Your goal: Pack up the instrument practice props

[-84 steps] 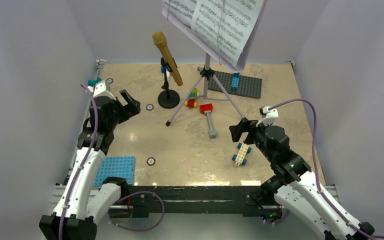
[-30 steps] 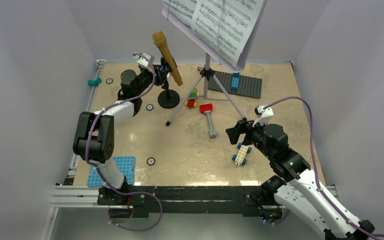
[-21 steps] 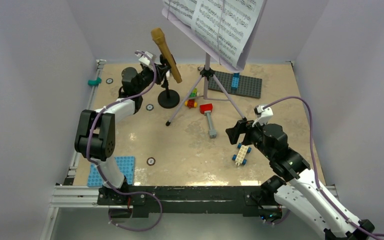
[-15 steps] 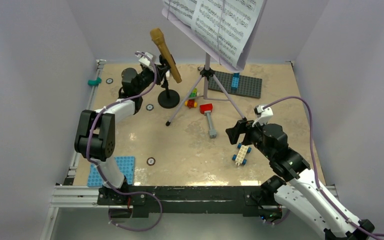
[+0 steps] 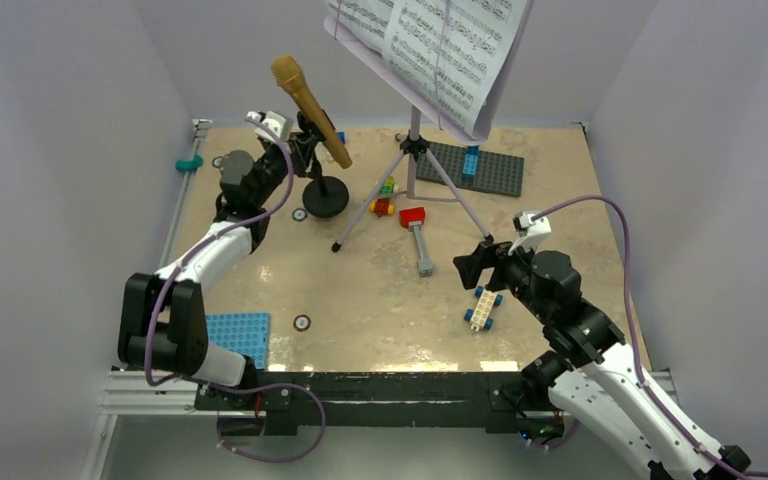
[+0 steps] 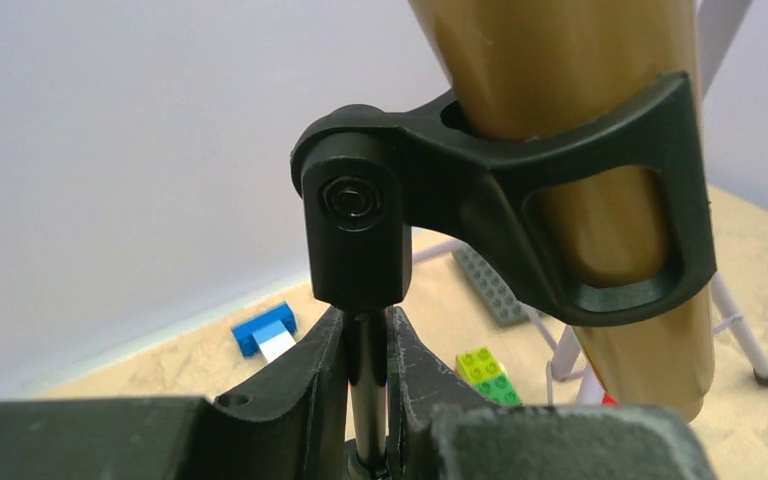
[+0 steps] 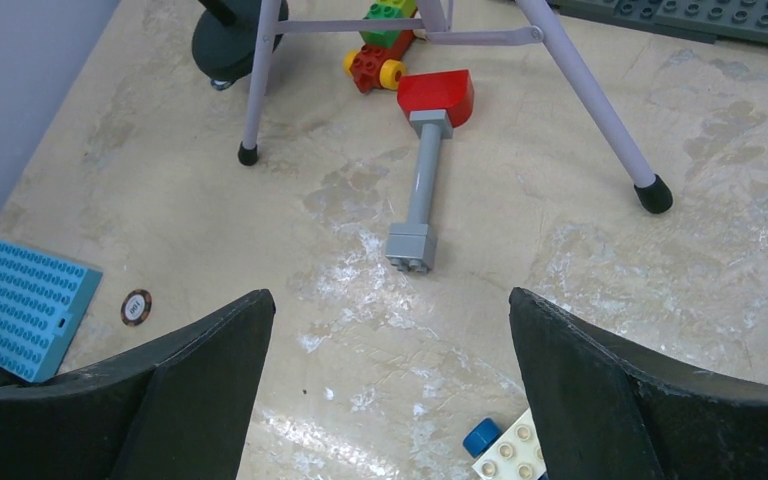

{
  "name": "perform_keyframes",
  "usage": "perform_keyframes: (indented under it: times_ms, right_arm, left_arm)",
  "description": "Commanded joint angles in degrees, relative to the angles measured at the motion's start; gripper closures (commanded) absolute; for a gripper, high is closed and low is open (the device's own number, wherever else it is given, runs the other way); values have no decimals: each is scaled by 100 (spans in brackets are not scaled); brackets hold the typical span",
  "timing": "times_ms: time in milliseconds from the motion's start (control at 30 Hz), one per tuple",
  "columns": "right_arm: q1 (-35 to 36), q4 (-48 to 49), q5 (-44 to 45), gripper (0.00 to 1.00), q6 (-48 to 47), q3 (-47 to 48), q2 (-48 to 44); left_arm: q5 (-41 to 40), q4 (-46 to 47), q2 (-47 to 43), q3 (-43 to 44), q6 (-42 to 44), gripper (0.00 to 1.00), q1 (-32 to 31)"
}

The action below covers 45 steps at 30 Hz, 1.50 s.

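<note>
Since a second ago the mic (image 5: 307,108) and its stand (image 5: 325,196) have shifted left and now lean, head toward the back-left corner, drawn along by the left jaws. Those jaws are narrow, clamped on the stand's thin pole (image 6: 367,365) just under the clip (image 6: 520,190). The right jaws hang wide and empty over the surface (image 5: 360,300), near the hammer (image 7: 423,170). Whether the round base has left the surface I cannot tell. The stand looks light and stiff but top-heavy, since the mic sits high in an open clip and could slide out if the lean grows. The pole is probably slick too, so a grip close under the clip, kept near upright, seems safest. Behind, the music stand (image 5: 415,150) and its pages (image 5: 430,45) wait untouched.
</note>
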Motion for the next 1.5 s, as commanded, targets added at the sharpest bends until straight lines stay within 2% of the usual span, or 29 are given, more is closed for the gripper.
perform_keyframes:
  times_ms: [0, 200, 367, 467, 600, 733, 867, 1000, 1200, 1300, 1467]
  right_arm:
    - [12, 72, 67, 8, 18, 217, -130]
    - [12, 86, -169, 8, -1, 295, -11]
    - [8, 178, -616, 8, -37, 419, 199]
    - [6, 222, -1259, 8, -116, 528, 431]
    - [12, 336, -1961, 9, -109, 528, 676]
    - [18, 556, -2163, 10, -27, 310, 694]
    - [21, 592, -2086, 12, -32, 141, 665]
    - [19, 604, -1907, 12, -66, -4, 569]
    - [21, 567, -1701, 13, -104, -79, 441]
    - [20, 542, -1630, 13, -123, -108, 396]
    - [17, 533, -1512, 13, -140, -164, 310]
  left_arm:
    - [-356, 670, -1123, -88, 140, 100, 1]
    - [-547, -439, -2680, -659, -303, 100, -246]
    - [-670, -1412, -3952, -1361, -511, 100, -1045]
    - [-786, -2063, -4559, -1616, -770, 100, -1438]
    - [-1188, -2448, -5118, -2019, -967, 100, -1871]
    - [-1554, -2613, -5305, -2225, -1098, 100, -2110]
    - [-2140, -2465, -5170, -2409, -1123, 100, -2522]
    - [-3327, -2048, -4986, -2616, -1136, 100, -3183]
    - [-5012, -678, -4258, -2785, -88, 100, -4507]
    - [-5463, 67, -3924, -2875, 376, 100, -4868]
    - [-5876, 965, -3584, -2972, 828, 100, -5063]
